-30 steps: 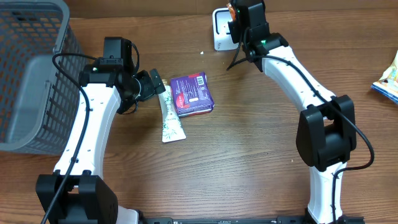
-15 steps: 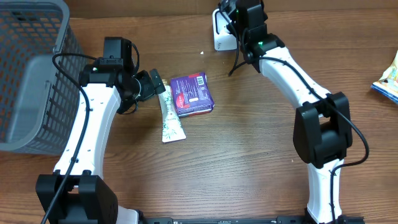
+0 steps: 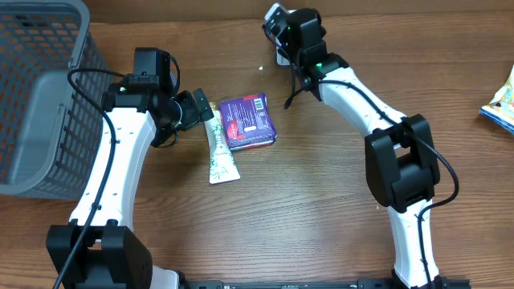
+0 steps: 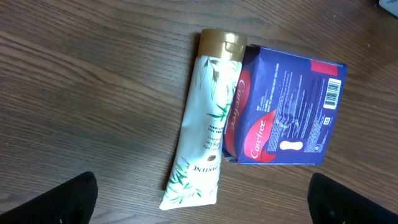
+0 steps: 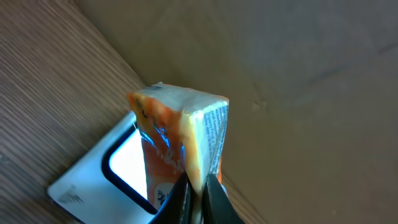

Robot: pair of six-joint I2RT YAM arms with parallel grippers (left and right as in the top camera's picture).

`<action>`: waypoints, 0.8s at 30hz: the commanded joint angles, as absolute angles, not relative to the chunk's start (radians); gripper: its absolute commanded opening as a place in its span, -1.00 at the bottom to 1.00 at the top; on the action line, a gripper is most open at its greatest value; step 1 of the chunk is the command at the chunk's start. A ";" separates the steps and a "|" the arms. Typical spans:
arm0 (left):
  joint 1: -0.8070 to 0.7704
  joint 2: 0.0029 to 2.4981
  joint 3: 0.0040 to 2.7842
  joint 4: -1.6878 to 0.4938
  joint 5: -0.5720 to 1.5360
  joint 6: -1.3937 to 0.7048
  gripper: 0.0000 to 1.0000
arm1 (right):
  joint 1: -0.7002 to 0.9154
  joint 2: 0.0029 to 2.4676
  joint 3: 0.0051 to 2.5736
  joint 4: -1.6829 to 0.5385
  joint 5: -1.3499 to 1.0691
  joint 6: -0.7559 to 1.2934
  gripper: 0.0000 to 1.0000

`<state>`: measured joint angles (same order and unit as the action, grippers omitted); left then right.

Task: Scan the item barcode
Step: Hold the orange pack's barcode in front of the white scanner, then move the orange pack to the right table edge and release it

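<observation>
My right gripper (image 5: 198, 196) is shut on the lower edge of an orange and white packet (image 5: 183, 134). It holds the packet upright just over the white scanner (image 5: 93, 180), whose black-rimmed window glows. From overhead that gripper (image 3: 281, 20) is at the table's far edge and covers most of the scanner (image 3: 283, 56). My left gripper (image 4: 205, 208) stands wide open with nothing between its fingers. It hovers by the base of a white Pantene tube (image 4: 205, 134), which lies against a purple Carefree package (image 4: 286, 115). In the overhead view, the left gripper (image 3: 202, 108) is just left of the tube (image 3: 218, 152) and the package (image 3: 247, 122).
A grey wire basket (image 3: 40, 96) fills the far left. A yellow and blue snack bag (image 3: 502, 100) lies at the right edge. A brown wall rises right behind the scanner. Bare wood lies in front of the tube and package.
The right gripper has swung left and turned over the scanner with the packet still in it. The left arm, tube and purple package have not moved.
</observation>
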<state>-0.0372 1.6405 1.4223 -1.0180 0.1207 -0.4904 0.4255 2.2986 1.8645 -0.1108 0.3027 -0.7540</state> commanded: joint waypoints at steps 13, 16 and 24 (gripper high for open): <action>-0.033 1.649 1.441 -1.017 0.130 -0.486 1.00 | 0.340 2.308 1.871 -0.083 0.557 -0.755 -0.93; -0.033 1.649 1.441 -1.017 0.130 -0.486 0.99 | 0.268 2.308 1.871 -0.082 0.681 -0.695 -0.92; -0.033 1.649 1.441 -1.017 0.130 -0.486 1.00 | -0.045 2.308 1.871 -0.293 0.986 -0.268 -0.93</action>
<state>-0.0372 1.6405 1.4223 -1.0180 0.1207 -0.4904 0.0662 2.3013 1.8648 -0.2020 0.8276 -0.5163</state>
